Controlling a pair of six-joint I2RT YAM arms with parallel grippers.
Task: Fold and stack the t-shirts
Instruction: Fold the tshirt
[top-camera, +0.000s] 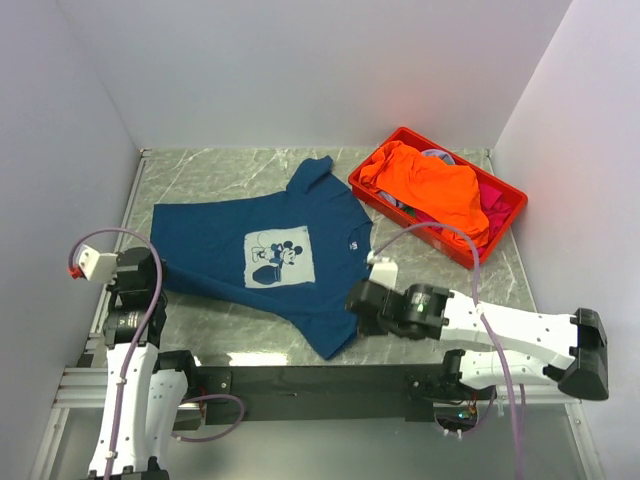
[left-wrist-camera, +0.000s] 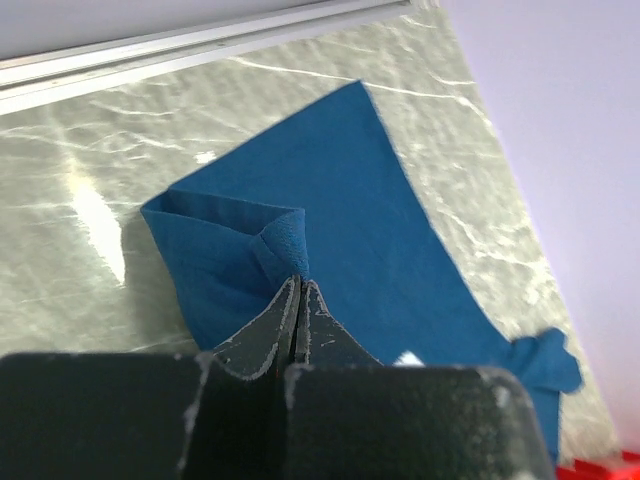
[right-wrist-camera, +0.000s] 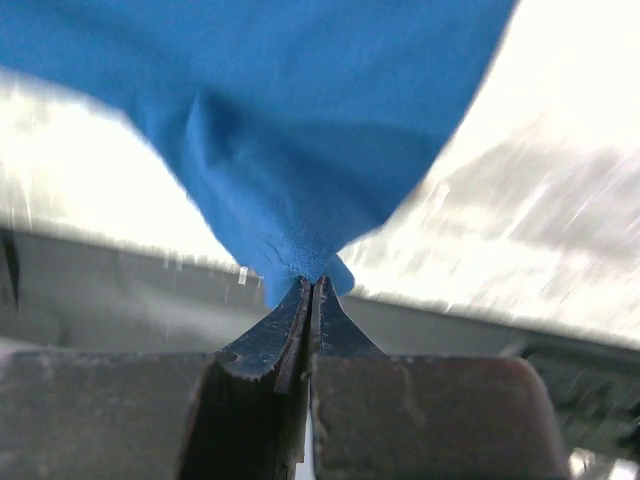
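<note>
L gripper (left-wrist-camera: 300, 295) & R gripper (right-wrist-camera: 312, 290) clamped on soft navy-blue cloth t-shirt (top-camera: 215, 235), hem corner & sleeve, prob to fold near edge over

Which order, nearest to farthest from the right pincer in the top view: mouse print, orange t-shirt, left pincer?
1. Mouse print, just left of the right pincer, on the navy t-shirt it grips.
2. Orange t-shirt, in the crate, back right.
3. Left pincer, at the shirt's far-left edge.
</note>
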